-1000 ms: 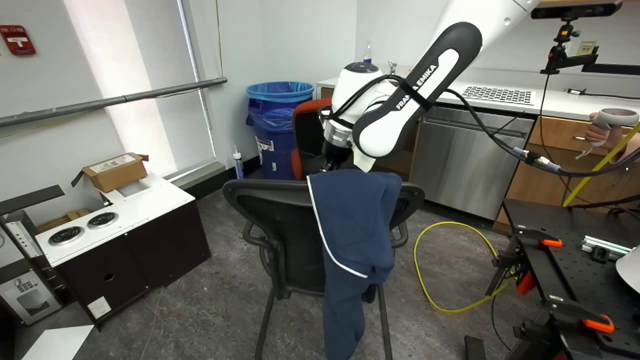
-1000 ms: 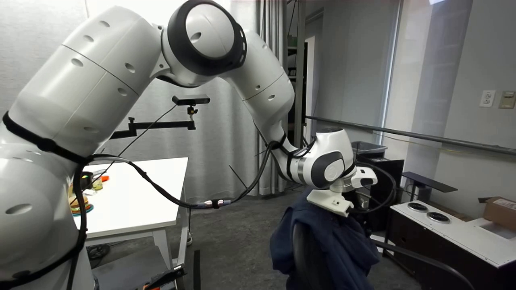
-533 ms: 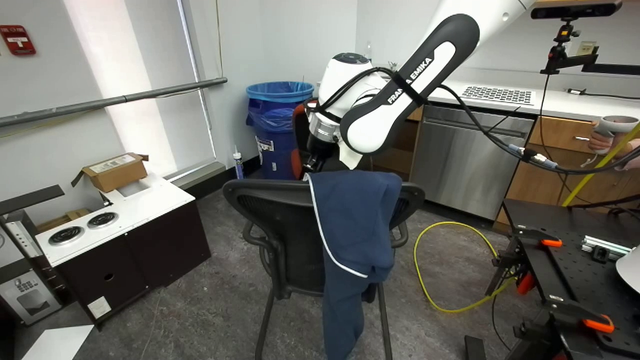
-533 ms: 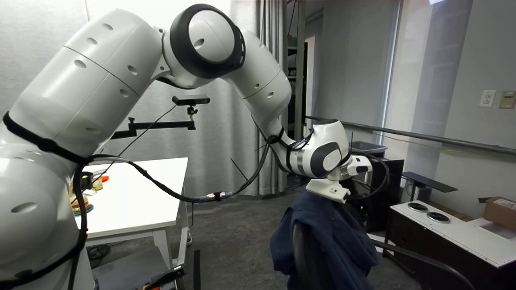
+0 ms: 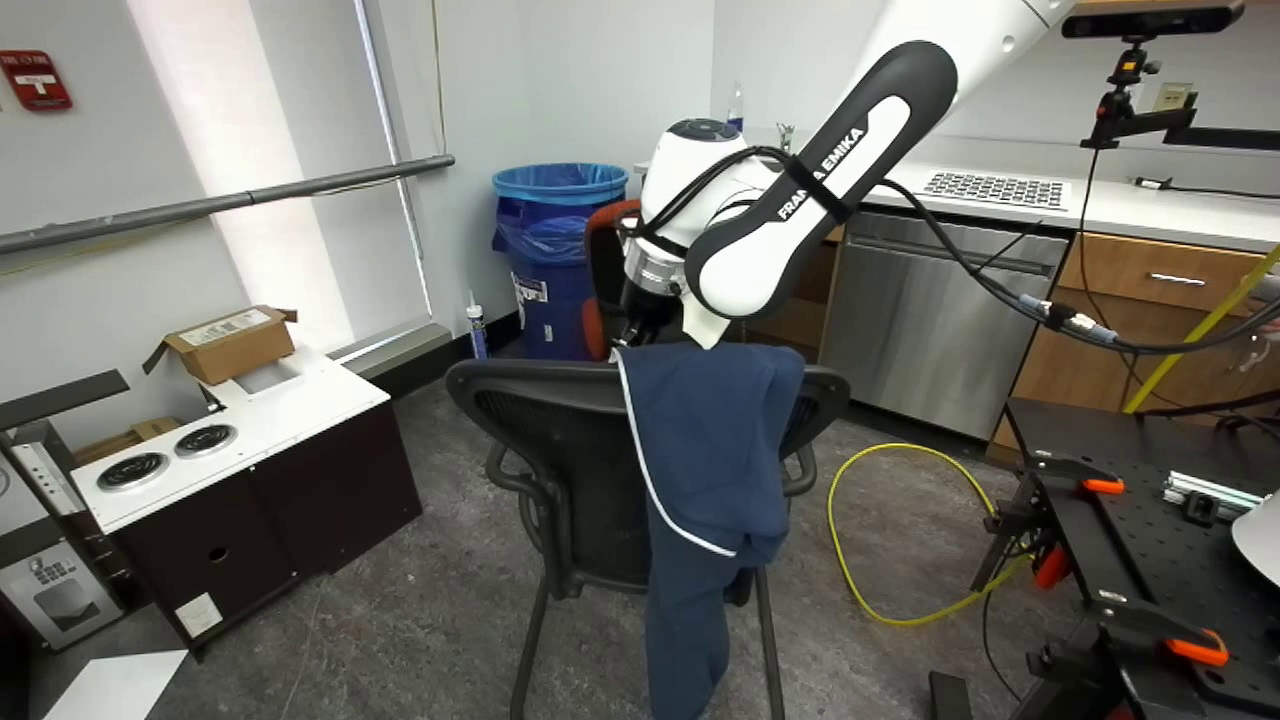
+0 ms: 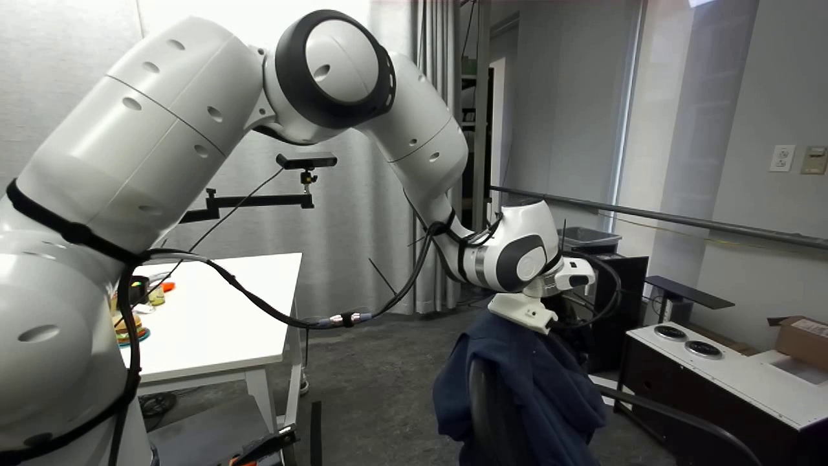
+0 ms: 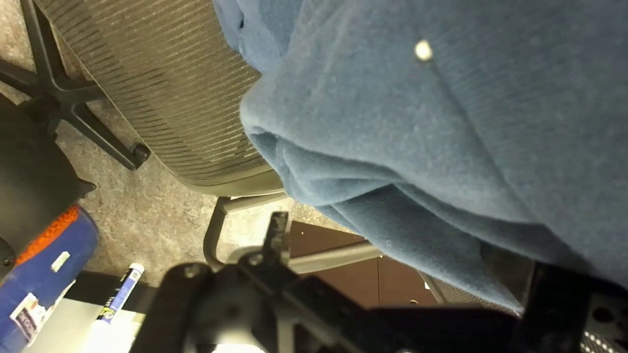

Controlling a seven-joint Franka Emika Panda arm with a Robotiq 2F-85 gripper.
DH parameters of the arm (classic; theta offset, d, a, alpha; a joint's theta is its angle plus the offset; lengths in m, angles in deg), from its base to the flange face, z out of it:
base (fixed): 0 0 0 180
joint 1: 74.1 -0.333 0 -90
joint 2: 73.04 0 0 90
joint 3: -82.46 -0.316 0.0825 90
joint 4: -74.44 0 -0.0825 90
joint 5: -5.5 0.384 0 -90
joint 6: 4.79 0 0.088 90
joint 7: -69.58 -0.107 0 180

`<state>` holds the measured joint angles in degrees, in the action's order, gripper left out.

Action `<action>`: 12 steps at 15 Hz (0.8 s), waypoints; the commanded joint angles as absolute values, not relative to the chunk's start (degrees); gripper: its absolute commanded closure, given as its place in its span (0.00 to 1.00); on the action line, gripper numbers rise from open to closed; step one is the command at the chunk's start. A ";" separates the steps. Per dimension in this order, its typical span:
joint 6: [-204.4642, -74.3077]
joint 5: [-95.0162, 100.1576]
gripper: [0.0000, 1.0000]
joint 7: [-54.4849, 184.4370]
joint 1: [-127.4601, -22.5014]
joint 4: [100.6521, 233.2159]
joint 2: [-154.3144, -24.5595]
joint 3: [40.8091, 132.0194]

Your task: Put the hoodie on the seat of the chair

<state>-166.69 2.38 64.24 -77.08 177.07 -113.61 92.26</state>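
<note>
Over the backrest of a black mesh office chair (image 5: 590, 470): one soft dark-blue hoodie (image 5: 715, 450) with white edging lies draped, a long fold dangling toward the mottled grey floor (image 5: 450, 620); both exterior views show it there.
Jaws: released, standing wide apart in the wrist view, blue cloth showing across part of the gap; whether they touch it cannot be told.
Arm lettering: "EMIKA" reads clearly on the lone white-and-black robot arm (image 5: 790, 220); a thin black strap (image 5: 822, 185) cuts the word ahead of it, leaving "FRAN" and "A" legible.
Labels: print is too small to read on the round dark-blue bin (image 5: 562, 310), the brown cardboard box (image 5: 232, 345), the slim white-nozzled tube (image 5: 477, 330) and the red wall alarm (image 5: 36, 80), one of each.
Chairs: two, the second an orange-edged black chair (image 5: 607, 280) near the bin.
Coil burners: two round black coil burners (image 5: 132, 471), side by side on a white-topped dark cabinet (image 5: 320, 490).
Clamps: two orange-handled black clamps (image 5: 1103, 486) on a black perforated desk (image 5: 1185, 580).
Burger: one round-bunned burger (image 6: 123, 329), partly hidden, on a white rectangular desk (image 6: 239, 310).
</note>
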 commanded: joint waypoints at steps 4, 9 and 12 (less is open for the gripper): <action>-165.03 0.54 0.00 58.73 -81.03 188.36 -106.85 94.68; -163.84 -3.38 0.00 54.81 -85.19 196.45 -99.97 99.04; -163.65 -6.05 0.00 52.57 -86.63 200.07 -96.86 100.77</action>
